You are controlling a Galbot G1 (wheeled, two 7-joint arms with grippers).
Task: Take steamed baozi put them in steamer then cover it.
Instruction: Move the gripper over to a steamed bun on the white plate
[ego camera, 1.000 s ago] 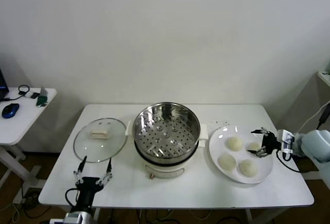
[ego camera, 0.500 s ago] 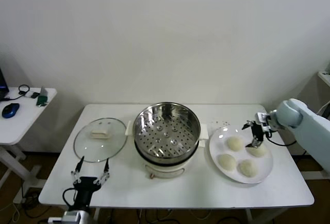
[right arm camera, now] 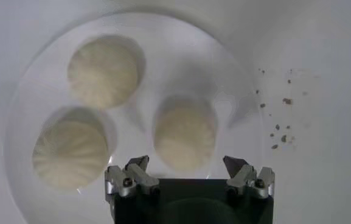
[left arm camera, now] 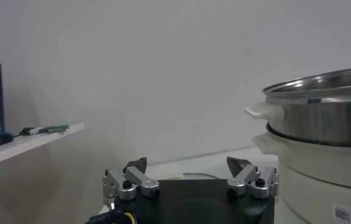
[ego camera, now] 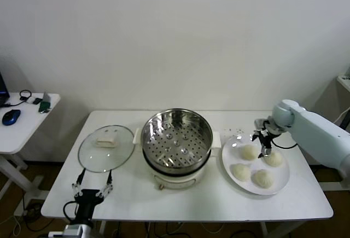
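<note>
The right gripper (ego camera: 263, 139) hangs over the white plate (ego camera: 281, 183) on the table's right side, pointing down above the far buns. Its fingers (right arm camera: 129, 172) stand wide apart w/ nothing between them; in the wrist view one bun (right arm camera: 185, 134) lies just below the gap, not touched as far as can be told.

Four buns sit on the plate: far-left bun (ego camera: 249, 151), far-right bun (ego camera: 273, 158), near-left bun (ego camera: 240, 172), near-right bun (ego camera: 263, 178). All apart from each other. The right wrist view shows only three of them, plus a few dark specks (right arm camera: 281, 119) on the table beside the plate.

The steamer (ego camera: 176, 139) stands mid-table, between lid and plate, open on top; its perforated tray (ego camera: 178, 145) is bare. It sits on a white base (ego camera: 175, 180) w/ side handles.

The glass lid (ego camera: 106, 148) lies flat on the table (ego camera: 191, 199) left of the steamer, its cream block handle (ego camera: 106, 139) up.

The left gripper (ego camera: 92, 186) waits at the table's near-left edge, in front of the lid, fingers (left arm camera: 131, 179) spread wide and holding nothing. Its wrist view shows the steamer wall (left arm camera: 321, 119) close by.

A side table (ego camera: 22, 123) w/ a blue mouse (ego camera: 10, 117) stands further left.
</note>
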